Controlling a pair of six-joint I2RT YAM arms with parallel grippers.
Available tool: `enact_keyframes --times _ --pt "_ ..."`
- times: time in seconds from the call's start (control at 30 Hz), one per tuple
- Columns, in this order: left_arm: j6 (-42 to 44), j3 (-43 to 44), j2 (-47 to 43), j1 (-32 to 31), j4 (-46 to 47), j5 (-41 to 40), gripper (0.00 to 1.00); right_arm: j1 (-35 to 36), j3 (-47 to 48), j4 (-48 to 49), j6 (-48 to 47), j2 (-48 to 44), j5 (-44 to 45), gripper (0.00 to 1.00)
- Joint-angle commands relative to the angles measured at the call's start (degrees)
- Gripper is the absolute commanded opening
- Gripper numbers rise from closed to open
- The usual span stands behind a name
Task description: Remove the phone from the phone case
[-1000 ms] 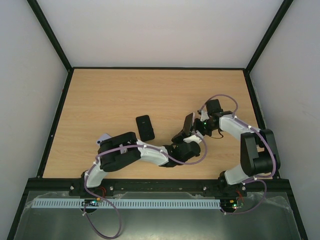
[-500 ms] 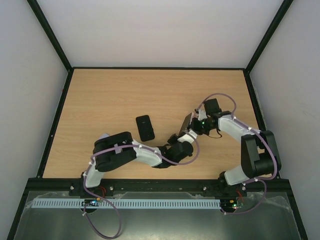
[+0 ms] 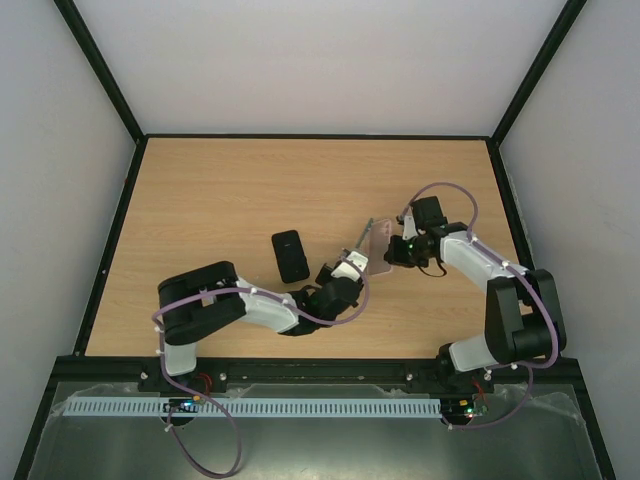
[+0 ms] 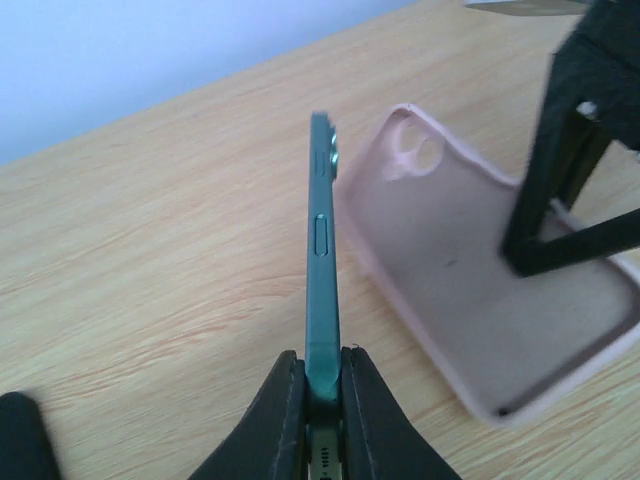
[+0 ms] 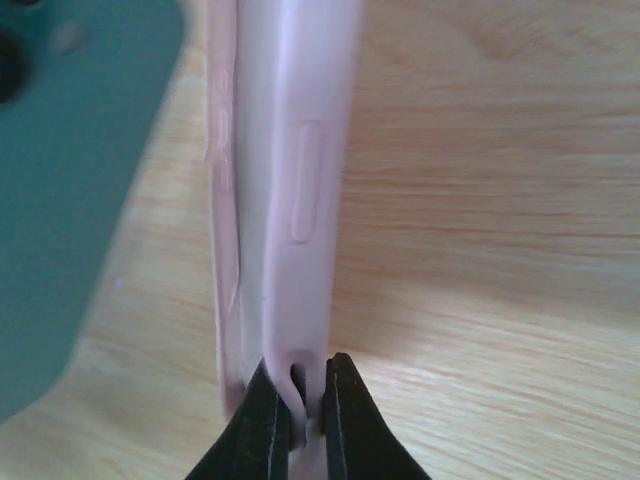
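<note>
Phone [image 3: 364, 236] out of case [image 3: 381, 247], just beside it near mid-table overhead; at left wrist, left gripper [image 4: 322, 365] pinching phone's bottom edge, held upright to clear the rim. At right wrist, right gripper [image 5: 297, 385] nipped onto case wall, bracing it.

1. phone [image 4: 322, 270], left wrist view: lower end buried between left gripper [image 4: 322, 365] fingers; edge-on, so I can't see its screen face.
2. phone case [image 4: 470, 300], same view: near corner cropped by right edge; strip of inner floor behind right gripper fingers [image 4: 553, 170], whose upper parts run off frame.
3. dark blob [image 4: 15, 435], bottom-left corner: cropped, I can't identify it.
4. Right wrist view: phone blurred, cropped left and top; phone case far end off frame.
5. black slab [image 3: 290, 256], overhead: too small for me to name.
</note>
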Motion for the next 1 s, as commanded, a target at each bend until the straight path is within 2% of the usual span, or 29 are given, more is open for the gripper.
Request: enact_keyframes --times 0.0,0.2,0.43,0.8,0.97 --pt "-3.2 -3.8 -6.2 0.8 3.3 -4.5 0.03 -1.1 3.0 -0.1 -2.4 -3.1 10.8 0.02" --pt "-5.8 -8.7 -13.3 -0.3 3.8 -4.0 0.03 -1.2 5.1 -1.2 -5.9 -4.5 17.6 0.02" --pt "-5.4 -10.9 -19.5 -3.9 -0.4 -5.8 0.03 -4.6 11.6 -2.8 -20.2 -2.9 21.9 0.02" --pt "-4.9 -12.7 -24.8 -9.6 -5.6 -8.4 0.03 -20.2 33.5 -17.7 -37.5 15.9 8.9 0.02" --pt "-4.6 -12.5 -24.3 -10.7 -6.8 -9.3 0.03 -25.0 38.2 -23.2 -42.0 22.3 0.4 0.02"
